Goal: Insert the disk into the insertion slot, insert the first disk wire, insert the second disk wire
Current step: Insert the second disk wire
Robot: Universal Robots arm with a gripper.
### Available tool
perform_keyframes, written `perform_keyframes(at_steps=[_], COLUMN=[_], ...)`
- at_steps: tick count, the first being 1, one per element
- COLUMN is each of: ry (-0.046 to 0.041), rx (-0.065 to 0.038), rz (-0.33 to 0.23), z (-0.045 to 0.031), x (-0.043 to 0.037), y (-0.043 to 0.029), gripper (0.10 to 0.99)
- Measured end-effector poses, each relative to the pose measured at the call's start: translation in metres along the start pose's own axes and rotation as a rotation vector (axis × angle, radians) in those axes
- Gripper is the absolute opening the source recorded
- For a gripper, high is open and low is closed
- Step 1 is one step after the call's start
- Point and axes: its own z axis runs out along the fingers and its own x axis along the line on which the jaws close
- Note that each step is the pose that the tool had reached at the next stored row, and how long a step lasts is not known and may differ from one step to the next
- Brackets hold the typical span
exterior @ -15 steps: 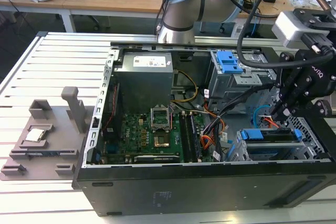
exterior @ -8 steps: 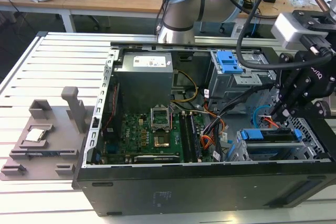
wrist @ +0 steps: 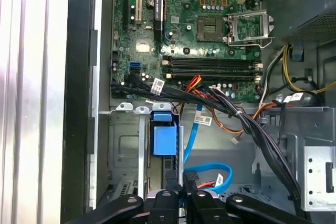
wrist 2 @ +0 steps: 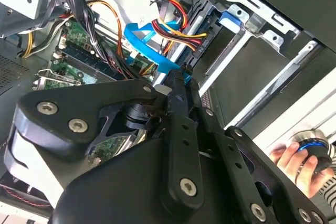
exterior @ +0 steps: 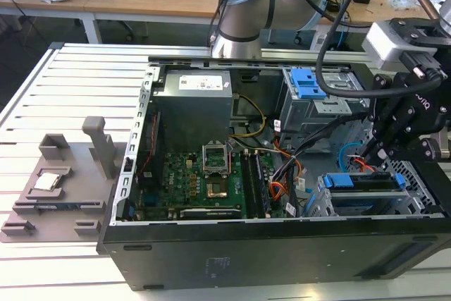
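The disk (exterior: 359, 182), blue-framed, sits in the insertion slot (exterior: 331, 206) at the open computer case's (exterior: 232, 244) front corner, on the exterior view's right. The gripper (exterior: 371, 151) hangs just above it, fingers (wrist: 178, 195) pressed together on a black connector (wrist: 169, 174) of a blue cable (wrist: 210, 174). White labels on the case's power supply (exterior: 194, 107) are unreadable. The case lies on a slatted white table (exterior: 56, 82); desks stand behind

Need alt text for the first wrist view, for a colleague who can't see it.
The gripper is at the blue-framed disk seated in the silver drive cage. A blue cable loops beside it, and the motherboard lies beyond.
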Motion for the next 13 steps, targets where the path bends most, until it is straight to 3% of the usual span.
perform_keyframes(at_steps=[13], ry=[0.0000], rx=[0.000], rz=[0.000], z=[0.0085], x=[0.0003], y=[-0.0005], gripper=[0.161])
